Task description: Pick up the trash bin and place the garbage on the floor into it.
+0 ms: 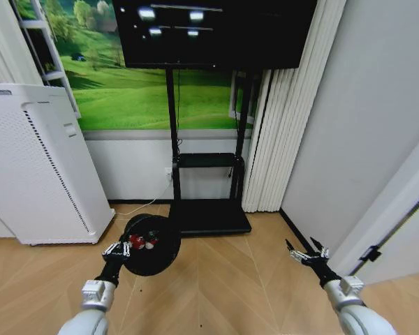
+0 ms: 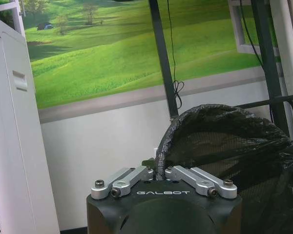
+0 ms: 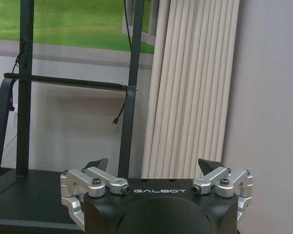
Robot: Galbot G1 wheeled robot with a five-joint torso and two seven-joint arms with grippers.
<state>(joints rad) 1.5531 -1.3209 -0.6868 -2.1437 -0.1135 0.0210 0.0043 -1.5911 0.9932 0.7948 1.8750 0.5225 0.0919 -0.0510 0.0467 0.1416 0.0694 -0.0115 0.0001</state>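
Evidently the left gripper (image 1: 119, 249) pinched the trash bin (image 1: 151, 246) by its rim, holding it aloft with red garbage (image 1: 137, 241) inside; the right gripper (image 1: 306, 253) hung spread, idle.

"GALBOT" on the left gripper (image 2: 161, 171) housing, "GALBOT" on the right gripper (image 3: 156, 168) housing

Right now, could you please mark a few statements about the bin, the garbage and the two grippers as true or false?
1. The left gripper grips the trash bin by its rim. True.
2. The right gripper holds a bottle. False: its jaws are open and empty.
3. Red garbage lies inside the bin. True.
4. The bin stands upright on the floor. False: it is lifted and tilted.
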